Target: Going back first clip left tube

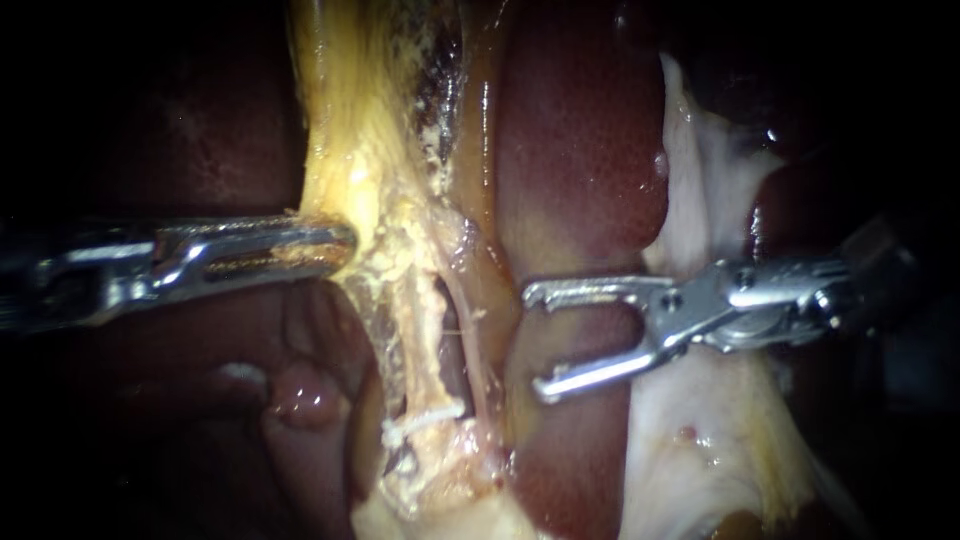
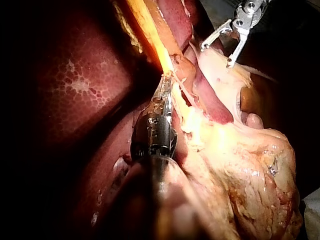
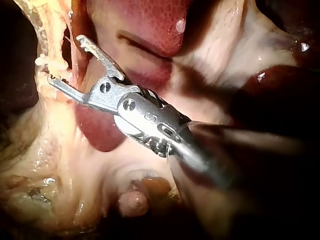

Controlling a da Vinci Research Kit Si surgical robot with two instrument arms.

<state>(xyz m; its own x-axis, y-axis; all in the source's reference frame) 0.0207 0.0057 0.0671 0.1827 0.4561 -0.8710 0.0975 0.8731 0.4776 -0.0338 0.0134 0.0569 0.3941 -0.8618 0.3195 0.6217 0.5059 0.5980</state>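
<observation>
Yellow tissue [image 1: 372, 205] clamped by left instrument [image 1: 340, 247] — right instrument [image 1: 538, 342] gapes open over liver [image 1: 580, 150].

The right instrument [image 1: 537, 342] holds its jaws wide apart. The gap between them is free, with only the liver [image 1: 580, 150] lying behind it. Between its jaw tips and the tubes [image 1: 418, 330] there is a narrow free strip of wet tissue. A dark gap opens between the two tubes, and the clip [image 1: 425, 420] closes it below. From the left the way is barred: the left instrument [image 1: 340, 243] lies across, jaws clamped on the yellow tissue [image 1: 350, 130], which stands stretched like a wall. Right of the liver, pale tissue [image 1: 720, 160] fills the room around the right shaft.
</observation>
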